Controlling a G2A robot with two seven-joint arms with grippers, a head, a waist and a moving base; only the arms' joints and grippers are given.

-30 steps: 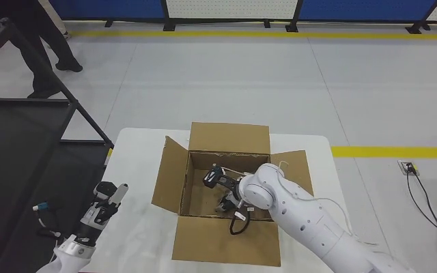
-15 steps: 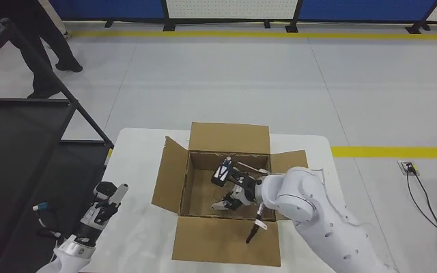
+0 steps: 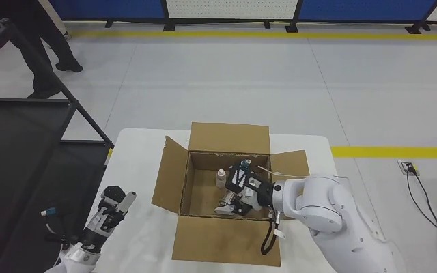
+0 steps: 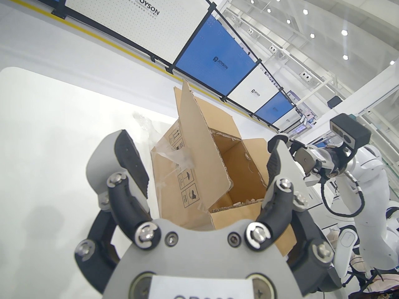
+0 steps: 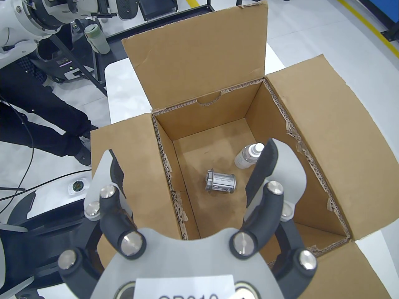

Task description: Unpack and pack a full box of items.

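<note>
Two items on box [image 5: 193,119] floor: white bottle [image 5: 247,156], metal cylinder [image 5: 220,182], near each other. Right gripper [image 5: 190,154] open, empty, above box; left gripper [image 4: 201,143] open, well apart. Risk: cylinder, lying sideways, rolls from pinch; fingers snag box wall.

A white desk [image 3: 136,164] is seen, and an open cardboard box [image 3: 229,138] is set directly on it near the middle. The box's flaps are spread outward at 12, 3, 6 and 9 o'clock.
</note>
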